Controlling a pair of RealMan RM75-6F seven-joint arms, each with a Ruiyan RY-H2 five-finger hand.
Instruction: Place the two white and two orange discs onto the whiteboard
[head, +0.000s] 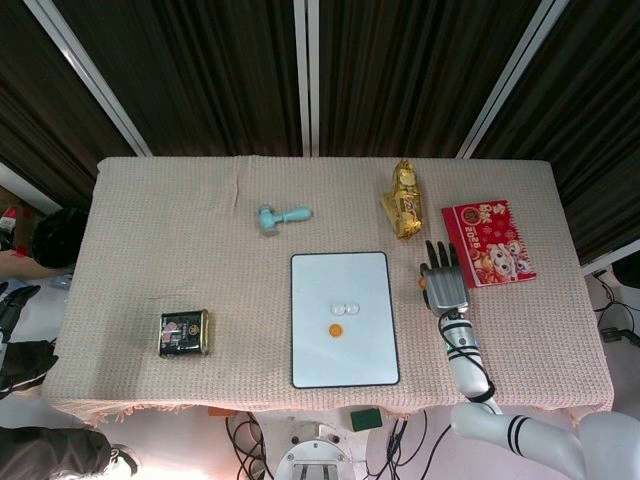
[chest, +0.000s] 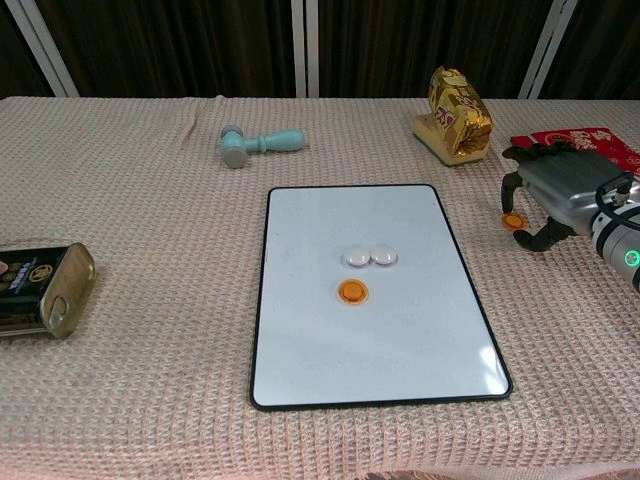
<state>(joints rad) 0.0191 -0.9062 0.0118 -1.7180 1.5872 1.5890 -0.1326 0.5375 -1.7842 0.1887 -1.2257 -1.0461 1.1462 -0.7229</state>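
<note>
The whiteboard (chest: 300, 350) (head: 344, 360) lies in the middle of the table. On it sit two white discs (chest: 357, 258) (chest: 384, 256) side by side, with an orange disc (chest: 352, 291) (head: 336, 329) just in front of them. A second orange disc (chest: 514, 221) lies on the cloth right of the board. My right hand (chest: 560, 192) (head: 446, 284) hovers over that disc with fingers (chest: 510, 188) arched down on either side of it and nothing held. My left hand shows only at the left edge of the head view.
A teal toy hammer (chest: 258, 145) lies behind the board, and a gold snack bag (chest: 458, 115) at the back right. A red packet (head: 488, 242) sits just beyond my right hand. A dark tin (chest: 35, 290) lies at the left edge.
</note>
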